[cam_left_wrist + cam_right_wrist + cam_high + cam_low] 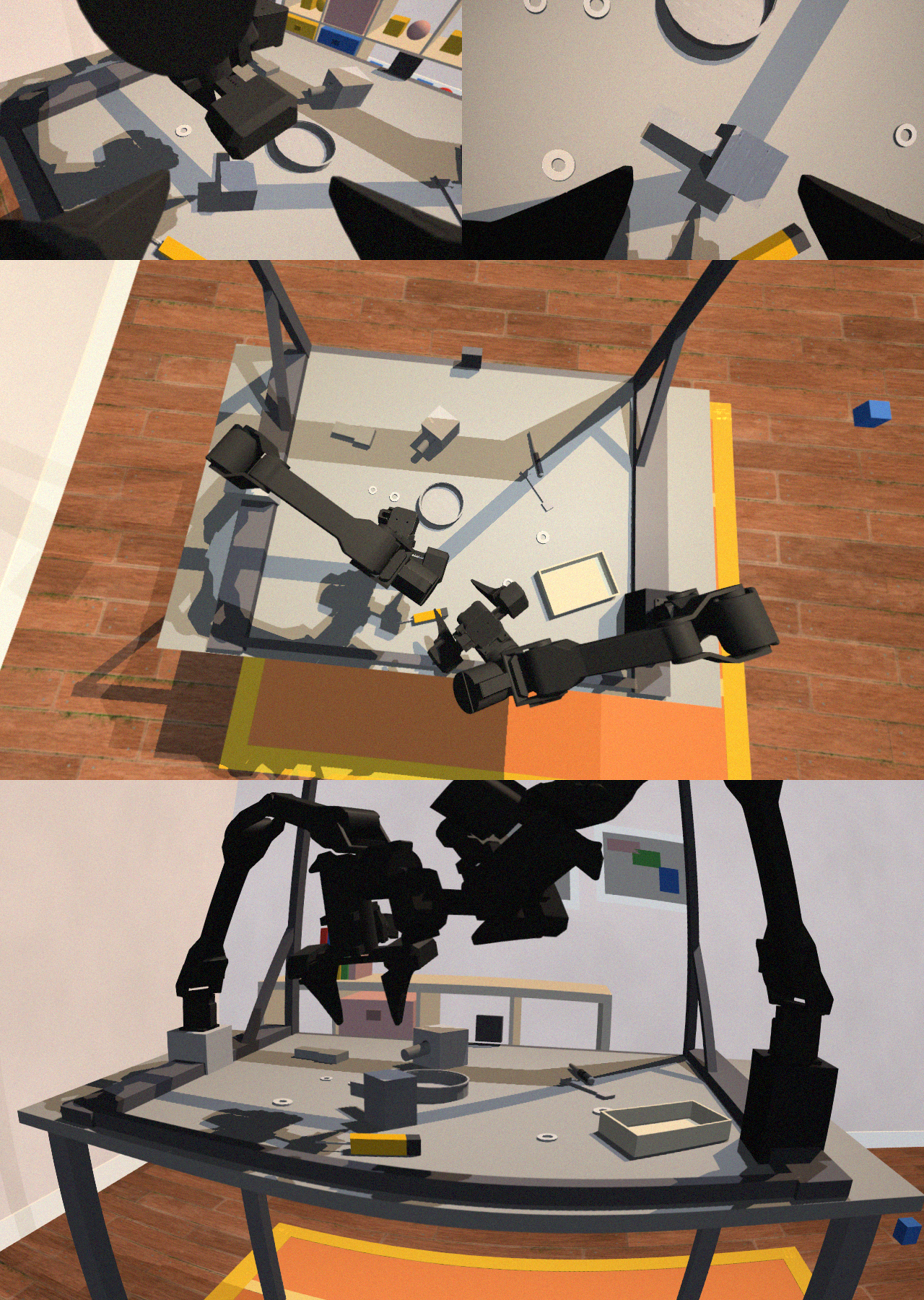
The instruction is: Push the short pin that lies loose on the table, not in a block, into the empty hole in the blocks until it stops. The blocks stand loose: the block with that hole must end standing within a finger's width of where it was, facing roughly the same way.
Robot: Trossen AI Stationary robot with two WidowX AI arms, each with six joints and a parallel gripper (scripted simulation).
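Note:
A near grey block (pixel 390 1103) (pixel 238 175) (pixel 747 166) stands upright; the right arm hides it in the top view. A pale pin (pixel 356 1089) (pixel 686 128) sticks out level from its side; how deep it sits is hidden. A far grey block (pixel 444 425) (pixel 447 1048) (pixel 348 90) has a round pin (pixel 413 1050) (pixel 316 90) sticking out. My right gripper (pixel 369 1021) (pixel 715 178) is open and empty, pointing down high above the near block and pin. My left gripper (pixel 455 596) (pixel 249 180) is open and empty, raised above the table's front edge.
A yellow screwdriver (pixel 426 616) (pixel 377 1145) lies in front of the near block. A ring (pixel 419 508) lies behind it, with a flat grey piece (pixel 354 434) farther back. A tray (pixel 546 597), thin tools (pixel 535 453) and several washers (pixel 542 537) also lie on the table.

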